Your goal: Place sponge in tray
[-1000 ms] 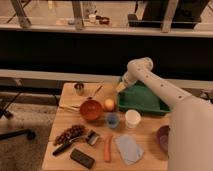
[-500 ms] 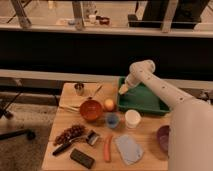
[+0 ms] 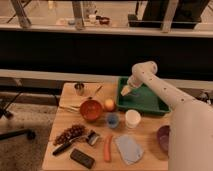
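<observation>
The green tray lies at the back right of the wooden table. My arm reaches in from the right, bent over the tray. My gripper hangs low over the tray's left end, just inside the rim. I cannot make out the teal-green sponge as a separate thing; it may be hidden at the gripper's tip.
A red bowl, an orange fruit, a blue cup and a white cup stand left of and in front of the tray. A carrot, grey-blue cloth, black block, grapes, metal cup and purple bowl are also on the table.
The gripper has moved slightly down and to the right, a little further into the tray. The things on the table have not moved.
</observation>
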